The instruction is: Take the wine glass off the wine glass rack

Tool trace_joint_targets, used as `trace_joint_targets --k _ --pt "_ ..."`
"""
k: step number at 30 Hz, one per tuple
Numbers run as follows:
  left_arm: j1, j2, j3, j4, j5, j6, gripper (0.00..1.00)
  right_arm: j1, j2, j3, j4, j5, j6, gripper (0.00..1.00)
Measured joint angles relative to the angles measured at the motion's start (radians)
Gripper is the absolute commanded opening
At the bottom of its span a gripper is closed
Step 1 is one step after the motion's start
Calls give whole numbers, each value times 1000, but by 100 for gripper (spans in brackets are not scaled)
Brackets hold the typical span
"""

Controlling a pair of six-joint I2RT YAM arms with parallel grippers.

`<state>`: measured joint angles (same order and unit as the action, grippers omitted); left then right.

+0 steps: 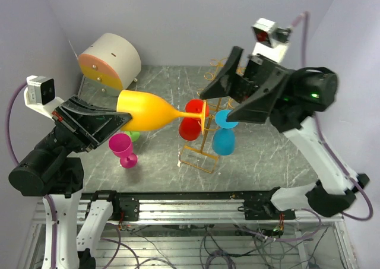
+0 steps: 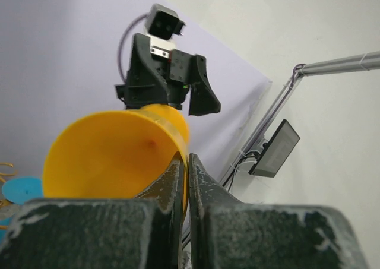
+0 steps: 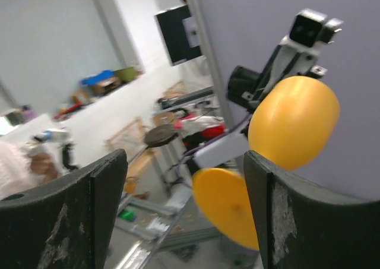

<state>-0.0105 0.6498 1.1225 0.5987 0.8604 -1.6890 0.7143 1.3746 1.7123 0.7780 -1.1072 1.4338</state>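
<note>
Top external view, from the left: the left gripper [image 1: 122,119] is clamped on the rim of a yellow glass [image 1: 145,110], which lies sideways in the air, bowl toward the left arm and foot toward the middle. The left wrist view shows its fingers [image 2: 172,186] pinched narrow on the bowl wall. A pale drum [image 1: 110,61] sits at the back, and a pink glass [image 1: 123,148] stands on the table [image 1: 267,156] under the yellow one. At the centre stands the rack [image 1: 199,156], with a red glass [image 1: 191,123] and a blue glass [image 1: 224,137] hanging on it. The yellow glass's foot is high above the rack. On the right, the right gripper [image 1: 215,107] hangs over the rack, spread wide and holding nothing
</note>
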Motion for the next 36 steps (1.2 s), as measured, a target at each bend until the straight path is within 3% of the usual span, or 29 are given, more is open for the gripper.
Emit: trace_joint_targets --k 4,7,10,15,22,25,29,36 --pt "1 -2 59 -77 -32 77 7 -5 -166 43 -481 111 -416 85" --pt "1 0 172 -257 -72 212 7 -4 -282 114 -793 271 -679 85" --pt "1 18 350 -517 -146 397 7 -5 -354 185 -998 417 -832 81" --pt "2 135 746 -1046 -442 759 7 -5 -397 216 -1242 652 -963 77" --pt "2 438 1047 -1571 -848 1099 7 -5 -386 119 -1465 862 -1037 75" --pt "-7 574 1051 -1705 -1008 1179 7 -5 -391 88 -1515 909 -1057 75" --pt "-15 689 929 -1806 -1173 1233 7 -5 -414 76 -1545 940 -1073 73" --pt "-18 715 699 -1798 -1289 1260 7 -5 -474 68 -1555 947 -1078 71"
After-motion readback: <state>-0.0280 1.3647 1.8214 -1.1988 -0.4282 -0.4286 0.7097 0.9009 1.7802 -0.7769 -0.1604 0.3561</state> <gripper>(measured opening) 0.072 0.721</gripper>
